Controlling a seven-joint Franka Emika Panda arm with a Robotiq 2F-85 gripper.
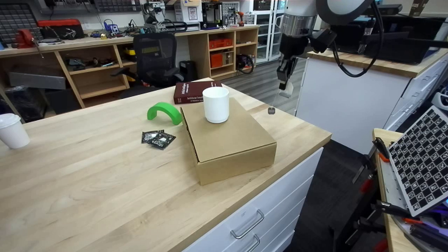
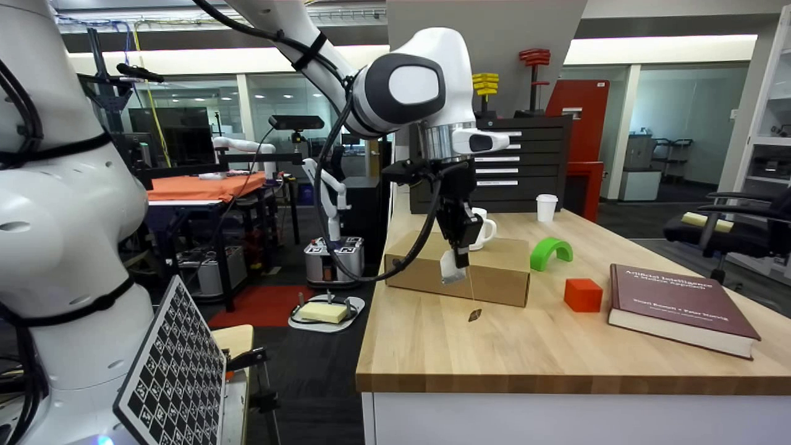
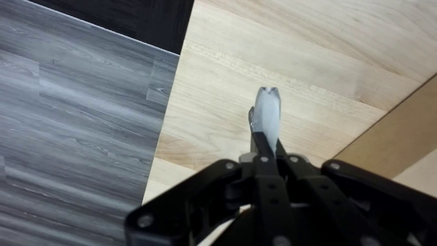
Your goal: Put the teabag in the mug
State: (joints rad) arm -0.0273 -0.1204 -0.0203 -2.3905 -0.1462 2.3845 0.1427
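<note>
The white mug (image 1: 216, 105) stands upright on a closed cardboard box (image 1: 231, 143). It is partly behind the gripper in an exterior view (image 2: 484, 235) and out of view in the wrist view. My gripper (image 2: 461, 259) is shut on the white teabag (image 2: 452, 271), which sticks out past the fingertips in the wrist view (image 3: 268, 111). The teabag's dark tag (image 2: 474, 315) hangs below on its string; it also shows in an exterior view (image 1: 271, 110). The gripper is beside the box, apart from the mug, over the table near its edge.
A green arch (image 1: 164, 111), black packets (image 1: 158, 139), a maroon book (image 2: 676, 303) and a red-orange cube (image 2: 583, 295) lie on the table around the box. A white paper cup (image 1: 13, 131) stands farther off. The table edge (image 3: 167, 112) runs beside the gripper.
</note>
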